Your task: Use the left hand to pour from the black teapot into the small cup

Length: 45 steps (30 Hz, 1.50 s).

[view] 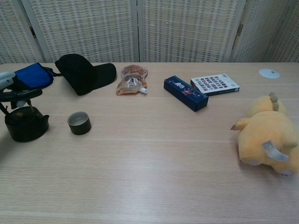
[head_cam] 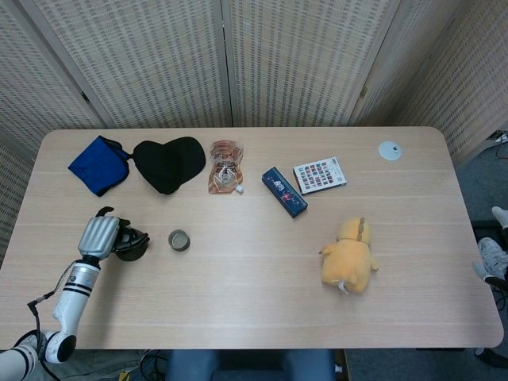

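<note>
Chest view: we see the left hand (view: 14,91) cut off by the left picture edge; only dark fingers and a sliver of silver shell show. Head view: the same hand (head_cam: 98,236) covers the left part of the black teapot (head_cam: 132,244), so we cannot tell how the fingers meet the handle. Contents of the small cup (head_cam: 179,240) are too small to read. The yellow plush toy (view: 268,135) runs off the chest view's right edge.

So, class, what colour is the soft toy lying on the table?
The soft toy is yellow-orange, clearest in the chest view.
</note>
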Motion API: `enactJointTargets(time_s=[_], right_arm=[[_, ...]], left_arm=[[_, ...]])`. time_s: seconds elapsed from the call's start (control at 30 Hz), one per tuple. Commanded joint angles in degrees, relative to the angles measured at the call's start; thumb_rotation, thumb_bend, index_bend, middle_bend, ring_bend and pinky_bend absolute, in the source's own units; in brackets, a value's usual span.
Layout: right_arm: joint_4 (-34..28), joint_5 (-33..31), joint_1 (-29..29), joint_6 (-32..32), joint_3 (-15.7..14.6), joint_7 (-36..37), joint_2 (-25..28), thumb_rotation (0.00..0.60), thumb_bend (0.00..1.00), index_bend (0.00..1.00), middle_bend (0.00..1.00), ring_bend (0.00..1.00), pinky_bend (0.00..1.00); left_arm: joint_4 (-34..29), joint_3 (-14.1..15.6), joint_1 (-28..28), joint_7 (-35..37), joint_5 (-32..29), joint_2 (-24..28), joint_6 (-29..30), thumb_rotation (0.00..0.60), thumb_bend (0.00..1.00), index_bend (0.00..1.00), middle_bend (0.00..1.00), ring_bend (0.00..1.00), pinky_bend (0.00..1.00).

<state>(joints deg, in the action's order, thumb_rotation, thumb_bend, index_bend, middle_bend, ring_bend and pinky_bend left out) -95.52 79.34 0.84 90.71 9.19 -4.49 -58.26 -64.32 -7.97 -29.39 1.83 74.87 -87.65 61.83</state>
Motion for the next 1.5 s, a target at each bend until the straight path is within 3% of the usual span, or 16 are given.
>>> enactJointTargets(time_s=[0.03, 0.17, 0.33, 0.43, 0.57, 0.9, 1.17, 1.33, 1.5], right_arm=[[-0.1, 0.1, 0.0, 0.1, 0.0, 0.0, 0.0, 0.600, 0.03, 0.16, 0.18, 0.12, 0.14], [-0.1, 0.3, -0.1, 0.3, -0.1, 0.1, 0.0, 0.600, 0.03, 0.16, 0.18, 0.12, 0.14], [-0.1, 0.4, -0.3, 0.6, -0.1, 0.2, 0.1, 0.600, 0.03, 0.16, 0.18, 0.12, 0.14], [-0.1, 0.5, -0.3, 0.5, -0.2, 0.3, 0.1, 0.600, 0.03, 0.16, 0.18, 0.12, 0.14], [0.0, 0.8, -0.2, 0.4, -0.3, 0.4, 0.0, 0.600, 0.03, 0.16, 0.18, 0.12, 0.14], [0.5, 1.5, 0.1, -1.3, -1.2, 1.0, 0.4, 0.600, 0.03, 0.16, 0.18, 0.12, 0.14], [1.2, 4.3, 1.3, -4.0, -2.9, 2.6, 1.2, 0.600, 0.05, 0.16, 0.18, 0.12, 0.14], [2.0, 7.4, 2.4, -5.5, -4.2, 5.1, 1.2, 0.600, 0.07, 0.16, 0.19, 0.12, 0.16], [3.0, 10.7, 3.6, -6.4, -5.3, 7.2, 0.6, 0.600, 0.08, 0.16, 0.19, 0.12, 0.16]], left_arm=[[-0.3, -0.2, 0.1, 0.2, 0.0, 0.2, 0.2, 0.059, 0.14, 0.70, 0.64, 0.50, 0.15], [-0.7, -0.3, 0.2, -0.1, -0.1, 0.5, 0.3, 0.049, 0.14, 0.62, 0.49, 0.35, 0.14], [-1.6, -0.5, 0.5, 0.6, -0.1, 0.9, 0.8, 0.044, 0.14, 0.41, 0.26, 0.15, 0.02], [-2.3, -0.7, 0.7, 1.1, 0.2, 1.3, 1.6, 0.047, 0.14, 0.32, 0.18, 0.09, 0.00], [-4.0, -1.4, 1.2, 1.7, 0.0, 2.0, 2.9, 0.046, 0.14, 0.27, 0.16, 0.09, 0.00], [-10.6, -2.7, 3.8, -0.5, -1.7, 5.1, 7.3, 0.067, 0.14, 0.28, 0.16, 0.09, 0.00], [-19.3, -1.5, 9.0, -6.5, -2.5, 9.6, 14.1, 0.090, 0.14, 0.28, 0.16, 0.09, 0.00], [-25.8, -0.3, 12.6, -9.2, -2.1, 13.3, 18.4, 0.141, 0.14, 0.28, 0.16, 0.09, 0.00], [-31.7, 1.8, 15.9, -11.3, -0.8, 16.4, 21.9, 0.242, 0.14, 0.29, 0.16, 0.09, 0.00]])
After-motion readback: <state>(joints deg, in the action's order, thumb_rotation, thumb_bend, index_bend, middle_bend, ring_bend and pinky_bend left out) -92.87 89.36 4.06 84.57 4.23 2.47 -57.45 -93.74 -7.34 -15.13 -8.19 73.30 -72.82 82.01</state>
